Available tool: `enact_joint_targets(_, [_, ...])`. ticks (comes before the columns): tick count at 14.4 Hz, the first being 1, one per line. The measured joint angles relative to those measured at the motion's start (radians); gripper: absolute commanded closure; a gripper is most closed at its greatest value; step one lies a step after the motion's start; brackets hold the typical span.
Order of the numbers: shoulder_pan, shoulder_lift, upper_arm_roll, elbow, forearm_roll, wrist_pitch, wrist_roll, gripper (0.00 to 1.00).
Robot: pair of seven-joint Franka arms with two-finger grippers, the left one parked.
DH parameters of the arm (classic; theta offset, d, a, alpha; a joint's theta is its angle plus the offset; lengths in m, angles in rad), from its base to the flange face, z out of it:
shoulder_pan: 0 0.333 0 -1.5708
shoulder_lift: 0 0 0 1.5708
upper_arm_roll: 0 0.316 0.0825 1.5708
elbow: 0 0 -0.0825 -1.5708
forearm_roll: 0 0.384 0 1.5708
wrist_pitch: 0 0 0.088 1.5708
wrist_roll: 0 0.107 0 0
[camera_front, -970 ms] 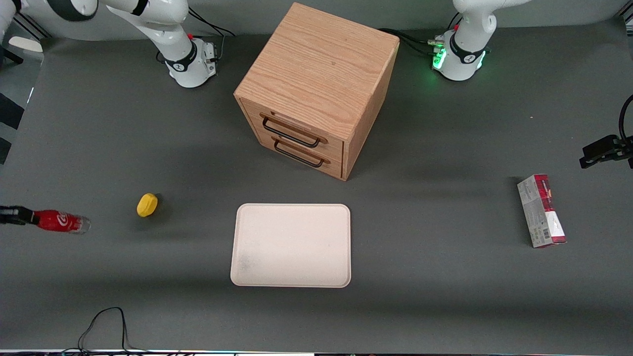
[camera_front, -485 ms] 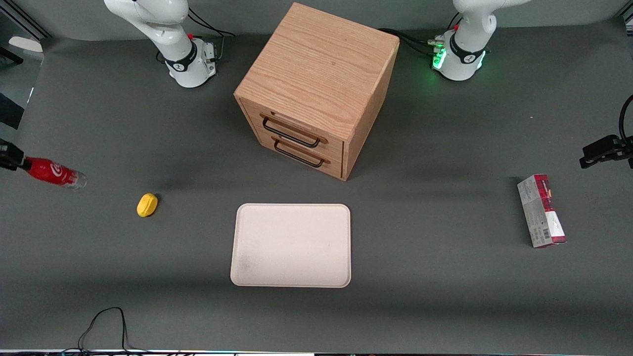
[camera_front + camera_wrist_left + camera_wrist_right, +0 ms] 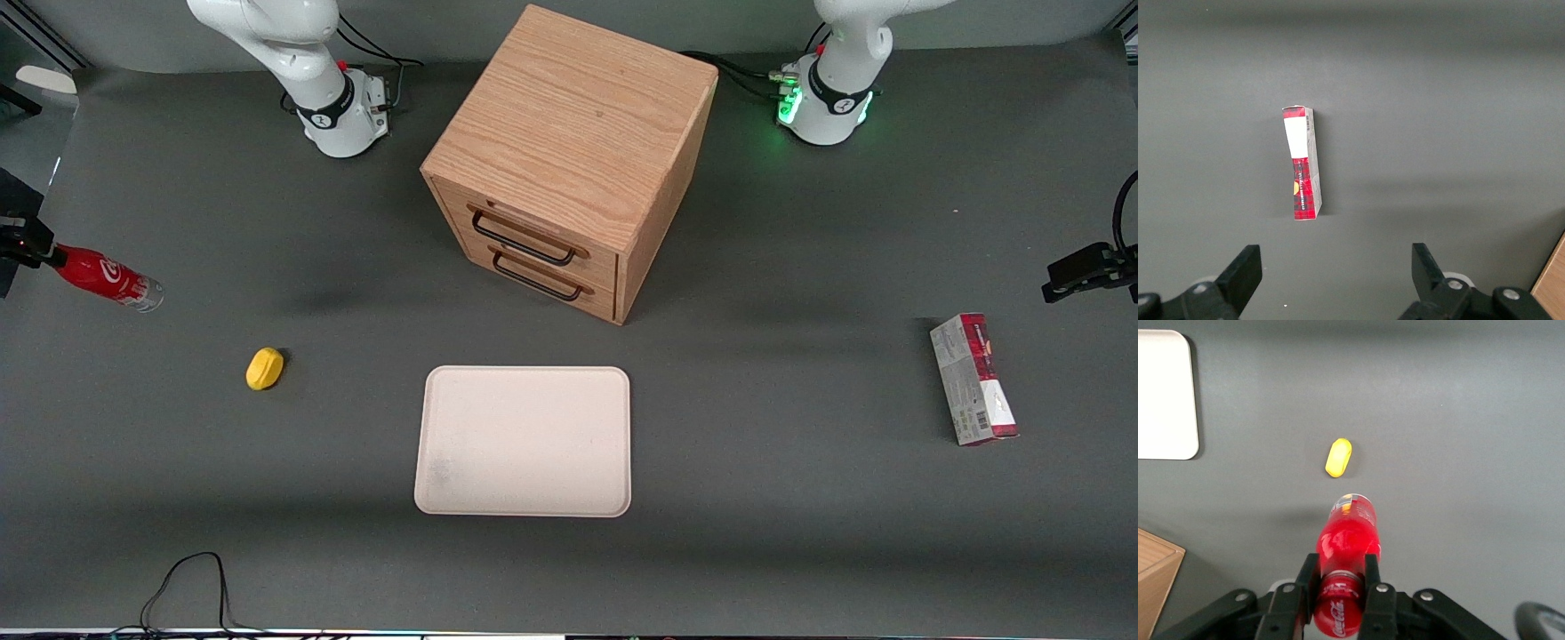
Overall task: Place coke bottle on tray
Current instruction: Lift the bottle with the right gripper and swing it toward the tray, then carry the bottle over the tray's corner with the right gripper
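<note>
The coke bottle (image 3: 102,277), red with a clear base, hangs tilted in the air at the working arm's end of the table, held by its cap end. My right gripper (image 3: 40,251) is shut on it near the frame edge. In the right wrist view the gripper (image 3: 1340,570) clamps the bottle (image 3: 1350,537) at its neck, base pointing toward the table. The cream tray (image 3: 523,441) lies flat and bare near the front camera, in front of the drawers; a corner of it shows in the right wrist view (image 3: 1165,397).
A wooden two-drawer cabinet (image 3: 569,151) stands at the table's middle. A yellow lemon-like object (image 3: 264,368) lies between the bottle and the tray, also in the right wrist view (image 3: 1338,457). A red-and-grey carton (image 3: 973,379) lies toward the parked arm's end.
My gripper has lifted the bottle up off the table and away from the front camera; the bottle's base end has tipped downward.
</note>
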State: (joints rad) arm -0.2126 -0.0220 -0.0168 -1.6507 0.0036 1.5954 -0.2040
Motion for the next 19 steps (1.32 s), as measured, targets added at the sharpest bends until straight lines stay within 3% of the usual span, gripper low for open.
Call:
enact_joint_targets(4, [0.102, 0.127, 0.005, 0.129, 0.000, -0.012, 0.182, 1.00])
enact_joint_targets(11, [0.282, 0.591, 0.015, 0.633, 0.000, -0.087, 0.536, 1.00])
enact_joint_targets(15, [0.313, 0.671, 0.074, 0.682, 0.000, -0.025, 0.669, 1.00])
enact_joint_targets(19, [0.363, 0.719, 0.080, 0.685, 0.000, 0.054, 0.753, 1.00])
